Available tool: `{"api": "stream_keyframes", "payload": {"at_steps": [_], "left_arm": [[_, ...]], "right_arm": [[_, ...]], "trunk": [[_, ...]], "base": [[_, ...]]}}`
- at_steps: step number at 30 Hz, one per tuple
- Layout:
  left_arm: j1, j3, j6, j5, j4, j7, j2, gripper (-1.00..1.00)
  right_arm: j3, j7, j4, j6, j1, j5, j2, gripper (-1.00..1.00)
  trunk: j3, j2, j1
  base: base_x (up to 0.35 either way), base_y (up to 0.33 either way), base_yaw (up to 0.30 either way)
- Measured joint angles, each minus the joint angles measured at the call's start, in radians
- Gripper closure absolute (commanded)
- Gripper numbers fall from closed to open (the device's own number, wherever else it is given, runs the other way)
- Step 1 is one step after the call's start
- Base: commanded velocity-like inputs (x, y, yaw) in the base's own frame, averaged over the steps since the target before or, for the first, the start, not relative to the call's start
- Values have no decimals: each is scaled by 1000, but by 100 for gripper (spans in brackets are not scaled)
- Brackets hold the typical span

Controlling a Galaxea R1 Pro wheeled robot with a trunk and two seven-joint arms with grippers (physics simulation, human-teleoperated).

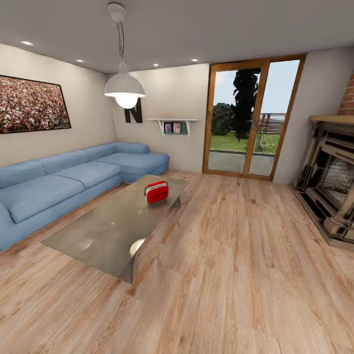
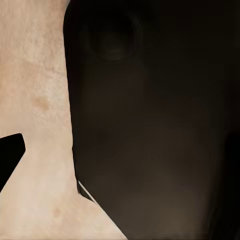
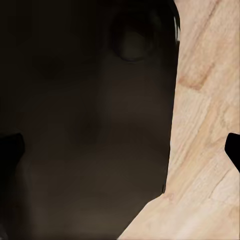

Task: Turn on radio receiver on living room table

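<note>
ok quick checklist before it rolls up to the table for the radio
1. Radio in sight, upright on the table, near its far end: ok.
2. Wood floor between robot and table free of obstacles: ok.
3. Radio within arm's reach: not ok, the table is some way off.
4. Sofa clear of the table's near side: ok.
5. Fingers open or shut: cannot tell; the wrist views show dark bodywork and floor.

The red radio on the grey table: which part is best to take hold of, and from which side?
Probably the top handle of the radio receiver, approached from above: it stands upright near the far end of the table, handle uppermost and nothing close around it.
</note>
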Motion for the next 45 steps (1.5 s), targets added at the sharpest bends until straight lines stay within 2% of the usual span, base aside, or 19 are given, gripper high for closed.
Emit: {"api": "stream_keyframes", "payload": {"at_steps": [1, 10, 13, 16, 26, 34, 37, 38, 41, 43, 45], "left_arm": [[0, 0, 0, 0, 0, 0, 0, -100], [51, -1, -7, -3, 6, -2, -50, -100], [53, 0, -6, -3, 5, -2, -67, -100], [53, 1, -6, -3, 5, -2, -81, -100], [54, 2, -7, -2, 5, -2, -94, -100], [53, -1, -7, 0, -13, -2, -112, -100], [53, -1, 1, -1, -150, 2, -118, -100], [52, -1, 7, -2, -234, 6, -121, -100], [53, -2, 24, -4, -361, 32, -127, -100], [51, -2, 87, -4, -467, 74, -128, -100], [45, -2, 173, -5, -583, 111, -128, -100]], "right_arm": [[0, 0, 0, 0, 0, 0, 0, -100], [1, -1, 9, -2, -34, 2, 50, -100], [2, -1, 9, -2, -35, 2, 64, -100], [1, -1, 9, -2, -35, 2, 64, -100], [0, -1, 8, -2, -35, 2, 64, -100], [2, 0, -37, -15, -37, 2, 63, -100], [2, -1, -151, -16, -42, 3, 57, -100], [2, -1, -242, -14, -45, 4, 49, -100], [1, -1, -381, -9, -52, 5, 33, -100], [1, 0, -468, -6, -74, 10, 21, -100], [1, 0, -514, -3, -100, 27, 4, -100]], "trunk": [[0, 0, 0], [0, 0, 0], [0, 0, 0], [0, 0, 0], [0, 0, 0], [0, 0, 0], [0, 0, 0], [0, 0, 0], [0, 0, 0], [0, 0, 0], [0, 0, 0]], "base": [[0, 0, 0], [0, 0, 0], [0, 0, 0], [0, 0, 0], [0, 0, 0], [0, 0, 0], [0, 0, 0], [0, 0, 0], [0, 0, 0], [0, 0, 0], [0, 0, 0]]}}
